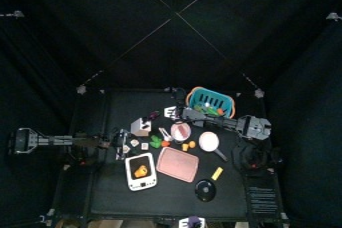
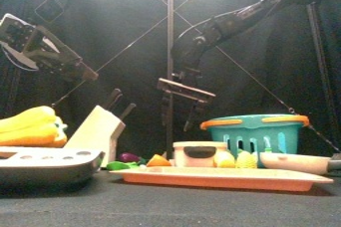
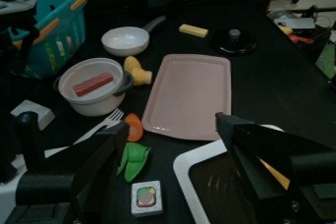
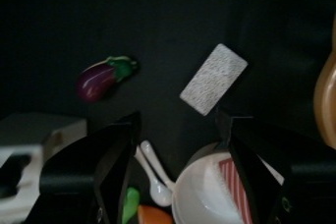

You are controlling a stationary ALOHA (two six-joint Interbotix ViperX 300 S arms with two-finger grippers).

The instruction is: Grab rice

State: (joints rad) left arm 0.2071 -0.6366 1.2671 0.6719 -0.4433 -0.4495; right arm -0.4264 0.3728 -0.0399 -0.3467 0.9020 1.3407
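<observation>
A white pot [image 3: 92, 81] with a red-striped piece of meat in it stands beside the pink tray [image 3: 184, 95]. In the top view this pot [image 1: 181, 131] lies mid-table, and from the front the pot [image 2: 200, 153] shows behind the tray. My right gripper [image 4: 182, 120] hangs open over the table, with the pot [image 4: 217, 184] just off its jaws. From the front, the right gripper [image 2: 184, 90] is well above the pot. My left gripper [image 3: 168, 130] is open and empty, back at the table's left.
A teal basket [image 1: 210, 99] stands at the back right. A purple eggplant [image 4: 98, 79], a grey sponge [image 4: 213, 76] and a white fork [image 4: 151, 164] lie under the right arm. A white pan [image 3: 128, 39], yellow fruits and a knife block [image 2: 94, 131] are nearby.
</observation>
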